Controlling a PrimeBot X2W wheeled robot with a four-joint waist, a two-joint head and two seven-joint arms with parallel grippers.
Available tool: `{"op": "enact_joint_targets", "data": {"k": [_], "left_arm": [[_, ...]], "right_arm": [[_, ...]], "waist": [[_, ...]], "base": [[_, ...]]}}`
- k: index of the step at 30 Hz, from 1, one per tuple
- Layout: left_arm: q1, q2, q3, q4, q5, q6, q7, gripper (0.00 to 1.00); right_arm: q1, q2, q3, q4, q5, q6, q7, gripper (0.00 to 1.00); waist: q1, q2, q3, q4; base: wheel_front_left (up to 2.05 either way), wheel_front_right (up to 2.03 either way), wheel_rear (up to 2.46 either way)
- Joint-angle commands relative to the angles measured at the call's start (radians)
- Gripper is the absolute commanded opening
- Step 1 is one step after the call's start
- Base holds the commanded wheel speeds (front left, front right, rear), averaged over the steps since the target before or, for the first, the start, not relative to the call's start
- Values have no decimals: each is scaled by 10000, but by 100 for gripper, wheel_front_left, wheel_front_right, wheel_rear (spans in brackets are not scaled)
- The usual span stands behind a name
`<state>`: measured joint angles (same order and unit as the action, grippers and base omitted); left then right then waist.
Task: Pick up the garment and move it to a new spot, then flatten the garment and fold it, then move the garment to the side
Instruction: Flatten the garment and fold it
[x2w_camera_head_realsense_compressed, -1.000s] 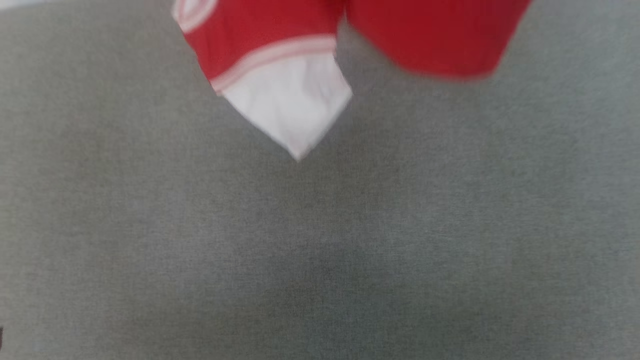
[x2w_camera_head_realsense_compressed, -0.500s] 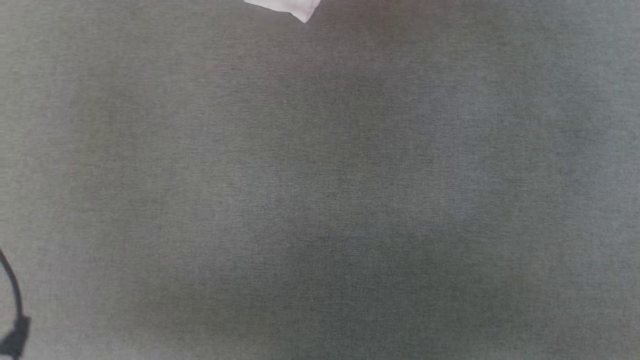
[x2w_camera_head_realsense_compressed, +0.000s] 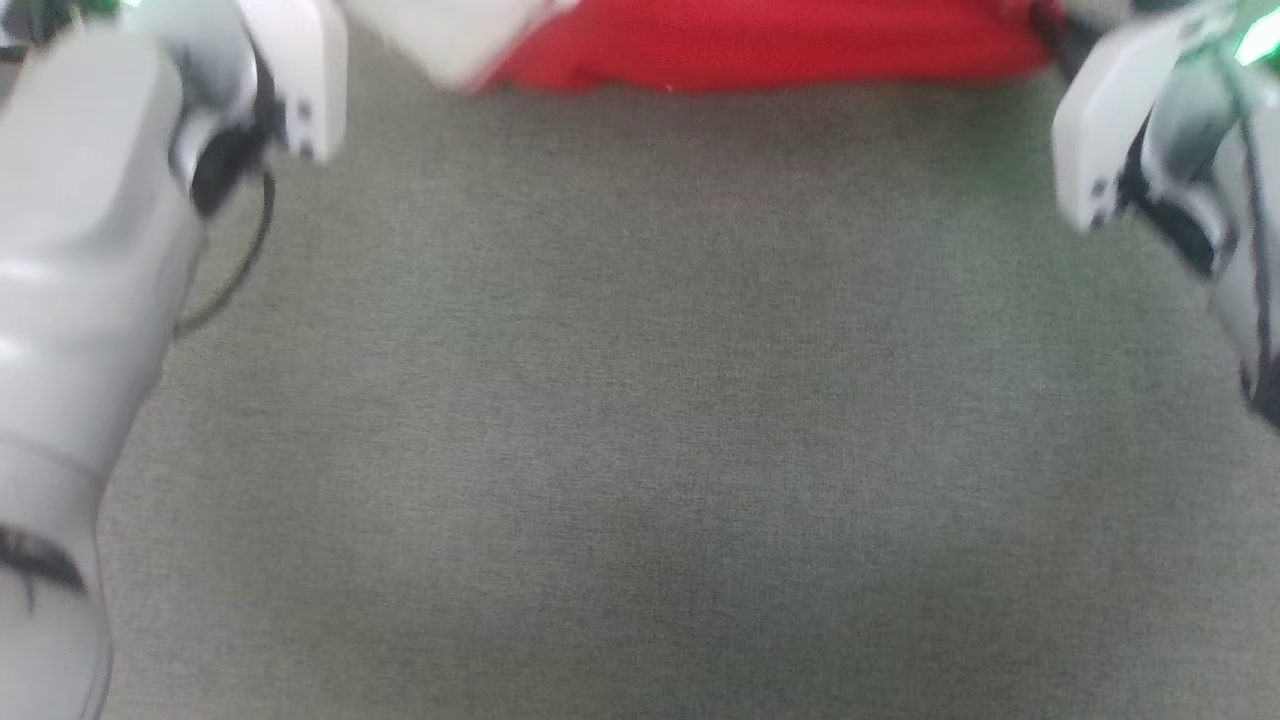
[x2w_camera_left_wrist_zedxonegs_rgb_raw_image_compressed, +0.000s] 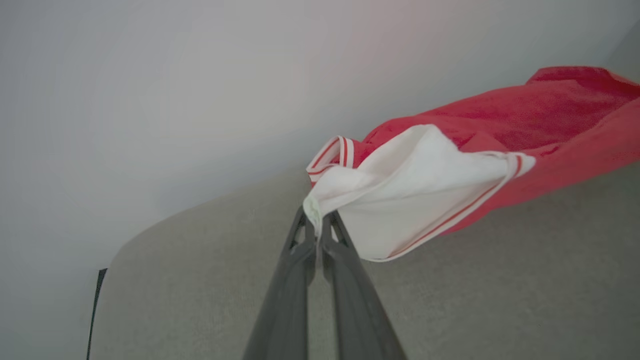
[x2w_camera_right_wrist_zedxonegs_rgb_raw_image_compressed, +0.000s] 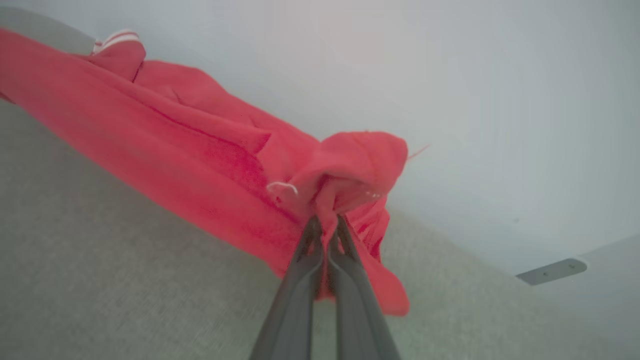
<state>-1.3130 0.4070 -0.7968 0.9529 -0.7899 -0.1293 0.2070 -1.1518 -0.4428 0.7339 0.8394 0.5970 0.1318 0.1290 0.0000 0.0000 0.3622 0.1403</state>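
The garment (x2w_camera_head_realsense_compressed: 760, 45), red with a white sleeve, stretches across the top edge of the head view between my two pale forearms. In the left wrist view my left gripper (x2w_camera_left_wrist_zedxonegs_rgb_raw_image_compressed: 317, 225) is shut on the tip of the white sleeve (x2w_camera_left_wrist_zedxonegs_rgb_raw_image_compressed: 410, 195), which has red-and-white striped trim. The red body (x2w_camera_left_wrist_zedxonegs_rgb_raw_image_compressed: 540, 115) trails off to the right above the grey cloth. My right gripper (x2w_camera_right_wrist_zedxonegs_rgb_raw_image_compressed: 325, 227) pinches a bunched red edge of the garment (x2w_camera_right_wrist_zedxonegs_rgb_raw_image_compressed: 200, 160), which hangs in folds off to the left. The lettering is hidden.
A grey cloth-covered surface (x2w_camera_head_realsense_compressed: 640, 400) spreads below the garment. My left forearm (x2w_camera_head_realsense_compressed: 90, 250) stands at the left edge and my right forearm (x2w_camera_head_realsense_compressed: 1170, 160) at the upper right. A pale wall (x2w_camera_left_wrist_zedxonegs_rgb_raw_image_compressed: 200, 75) rises behind the surface.
The head camera has swung, so the picture shifted. Both forearms have come into the head view at the upper corners. The garment now shows as a taut band along the top edge.
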Motion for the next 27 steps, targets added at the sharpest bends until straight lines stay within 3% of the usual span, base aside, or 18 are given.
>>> {"op": "enact_joint_targets", "data": {"k": [1, 4, 8, 19, 27], "left_arm": [[233, 112, -2, -109, -105, -5, 119, 0], [1313, 512, -30, -909, -603, 7, 833, 0], [2844, 1211, -45, -2480, -1022, 521, 1644, 0], [7111, 3850, -21, -8933, -1968, 3467, 3392, 0], [9298, 4823, -146, -11437, -2612, 5096, 3782, 0]], "right_arm": [[250, -39, 20, -80, 149, -20, 73, 0], [1060, -398, 158, -707, 781, -22, 343, 0], [2246, -899, 227, -1691, 1367, -22, 643, 0], [5552, -2296, -509, -4811, 2258, -22, 1971, 0], [8076, -3079, -1644, -7095, 2691, -20, 3295, 0]], "waist": [[0, 0, -164, 58], [0, 0, -427, 87], [0, 0, -700, 94], [0, 0, -954, -22], [0, 0, -1016, -158]], "base": [[0, 0, 0], [0, 0, 0], [0, 0, 0], [0, 0, 0], [0, 0, 0]]}}
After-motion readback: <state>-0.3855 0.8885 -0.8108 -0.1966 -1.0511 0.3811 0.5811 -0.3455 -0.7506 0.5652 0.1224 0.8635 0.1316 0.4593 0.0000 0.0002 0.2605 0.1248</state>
